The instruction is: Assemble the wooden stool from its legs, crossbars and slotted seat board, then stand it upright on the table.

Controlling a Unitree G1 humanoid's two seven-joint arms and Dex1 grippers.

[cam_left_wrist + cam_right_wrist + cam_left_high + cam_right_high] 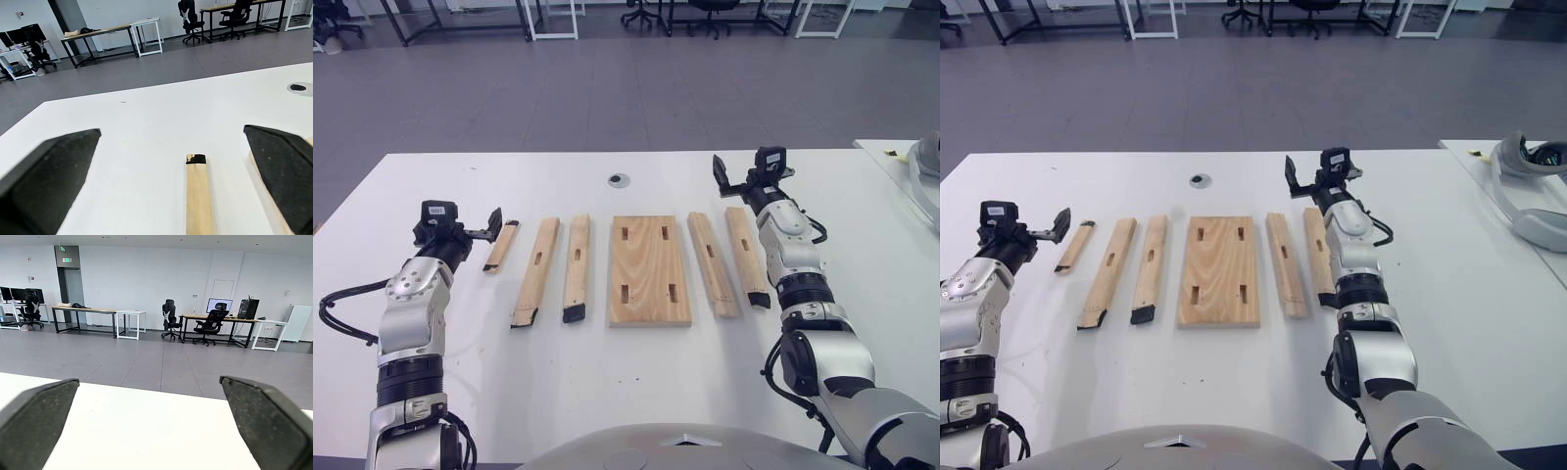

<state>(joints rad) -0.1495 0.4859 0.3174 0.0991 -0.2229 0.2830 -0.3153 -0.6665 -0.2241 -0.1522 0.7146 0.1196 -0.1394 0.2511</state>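
The slotted seat board (pixel 650 271) lies flat mid-table. To its left lie two long legs (pixel 536 270) (pixel 576 266) and a short crossbar (pixel 501 245). Two more wooden pieces (pixel 713 262) (pixel 745 257) lie to its right. My left gripper (pixel 487 229) hovers open just left of the short crossbar's far end; in the left wrist view that crossbar (pixel 198 196) runs between the spread fingers (pixel 58 166). My right gripper (pixel 732 181) stands open above the table just beyond the far end of the rightmost piece, holding nothing.
A round cable grommet (pixel 619 180) sits in the table behind the seat board. A white headset (pixel 1528 186) rests on a neighbouring table at the right. Bare white table (pixel 636 382) stretches in front of the parts.
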